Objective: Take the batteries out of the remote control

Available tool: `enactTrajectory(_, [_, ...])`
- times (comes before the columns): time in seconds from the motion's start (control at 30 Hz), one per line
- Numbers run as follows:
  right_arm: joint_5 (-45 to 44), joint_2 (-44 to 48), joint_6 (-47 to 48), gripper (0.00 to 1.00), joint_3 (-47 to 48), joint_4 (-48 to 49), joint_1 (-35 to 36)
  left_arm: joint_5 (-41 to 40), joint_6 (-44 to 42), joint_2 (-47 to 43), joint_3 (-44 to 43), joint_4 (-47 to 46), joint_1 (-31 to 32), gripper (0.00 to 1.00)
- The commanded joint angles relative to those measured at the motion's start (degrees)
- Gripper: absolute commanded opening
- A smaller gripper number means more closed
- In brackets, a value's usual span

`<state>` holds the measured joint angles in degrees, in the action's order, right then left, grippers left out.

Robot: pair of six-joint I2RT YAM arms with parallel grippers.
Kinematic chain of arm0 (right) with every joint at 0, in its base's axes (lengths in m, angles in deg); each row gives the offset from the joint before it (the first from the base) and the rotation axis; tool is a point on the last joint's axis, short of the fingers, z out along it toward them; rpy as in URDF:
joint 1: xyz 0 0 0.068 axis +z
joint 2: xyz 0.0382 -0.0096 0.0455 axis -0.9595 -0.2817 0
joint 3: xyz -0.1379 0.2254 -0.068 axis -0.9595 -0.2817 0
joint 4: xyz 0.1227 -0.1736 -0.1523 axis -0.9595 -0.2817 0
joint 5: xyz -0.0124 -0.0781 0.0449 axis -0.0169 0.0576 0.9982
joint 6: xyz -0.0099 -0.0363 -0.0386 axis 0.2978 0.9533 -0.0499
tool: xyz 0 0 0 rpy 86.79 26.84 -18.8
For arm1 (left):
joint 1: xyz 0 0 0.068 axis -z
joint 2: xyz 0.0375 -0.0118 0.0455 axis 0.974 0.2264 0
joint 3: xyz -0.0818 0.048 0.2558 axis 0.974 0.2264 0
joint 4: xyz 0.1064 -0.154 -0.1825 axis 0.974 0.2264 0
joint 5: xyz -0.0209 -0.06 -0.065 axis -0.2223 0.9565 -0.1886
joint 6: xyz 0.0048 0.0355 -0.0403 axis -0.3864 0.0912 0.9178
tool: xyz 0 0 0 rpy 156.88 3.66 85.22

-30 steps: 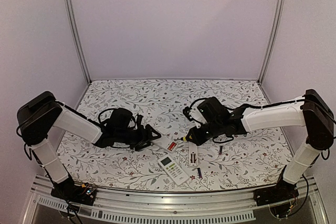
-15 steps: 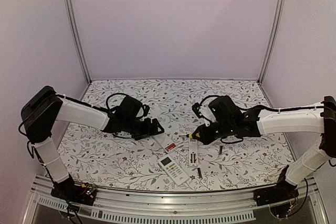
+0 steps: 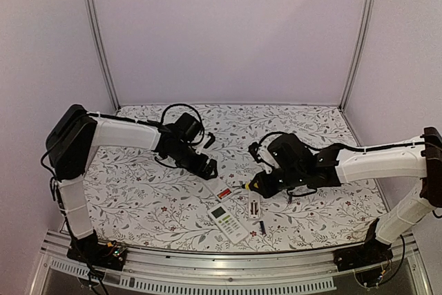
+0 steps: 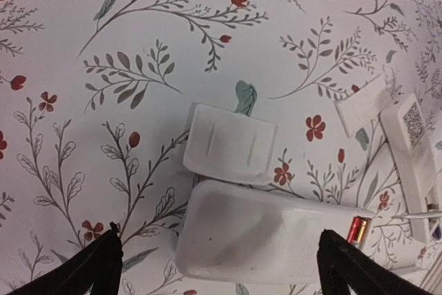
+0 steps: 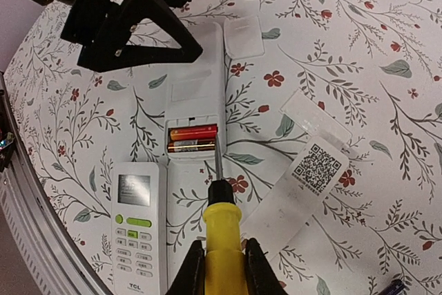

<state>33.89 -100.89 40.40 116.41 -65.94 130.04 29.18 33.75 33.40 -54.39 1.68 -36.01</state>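
Batteries (image 5: 193, 138) seated in the open remote (image 5: 197, 98), just ahead of right jaws pinching a yellow-handled screwdriver (image 5: 221, 236), may skitter away if its tip slips; left jaws spread.

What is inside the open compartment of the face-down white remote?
Two batteries lie side by side, one red, one gold and dark. Anything beneath them is covered.

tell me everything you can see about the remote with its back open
The white plastic remote lies back-up on the floral table, battery bay open, two batteries side by side inside, one red, one gold and dark. Its loose cover lies by its other end. The tip of the yellow-handled screwdriver reaches the bay's edge; contact is unclear.
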Motion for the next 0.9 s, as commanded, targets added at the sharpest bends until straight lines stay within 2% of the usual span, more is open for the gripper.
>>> enactTrajectory(0.0, [-4.1,-2.3,-3.8,0.00,1.2,-0.9,1.3,-1.2,-7.7,3.9,-2.6,5.1,-0.1,0.99])
enactTrajectory(0.27, [-5.0,-3.2,-6.2,0.00,1.0,-0.3,2.2,-2.1,-9.3,4.1,-1.9,3.1,0.8,1.00])
enactTrajectory(0.67, [-5.7,-2.0,-6.8,0.00,2.0,0.1,2.8,3.1,-12.5,1.2,0.8,-0.2,3.0,1.00])
enactTrajectory(0.87, [-5.9,-2.2,-7.1,0.00,2.1,1.1,3.8,2.6,-13.0,1.5,1.3,-0.8,3.9,1.00])
